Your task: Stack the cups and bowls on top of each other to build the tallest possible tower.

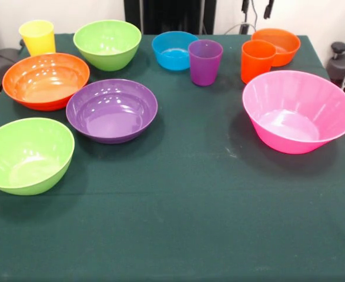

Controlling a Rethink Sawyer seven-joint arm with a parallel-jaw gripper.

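I see nothing stacked yet: the glossy pink plastic bowl [297, 110], ribbed purple plastic cup [205, 61] and the rest stand separately on the table [190, 223]; gripper out of sight.

No legible text or labels anywhere

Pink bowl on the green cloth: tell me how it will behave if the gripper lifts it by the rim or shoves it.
The pink bowl looks like thin glossy plastic, so it is probably light and stiff, and its rim may be slick. Its walls flare from a narrower base, so a rim push could tilt it rather than slide it. The tablecloth may add drag.
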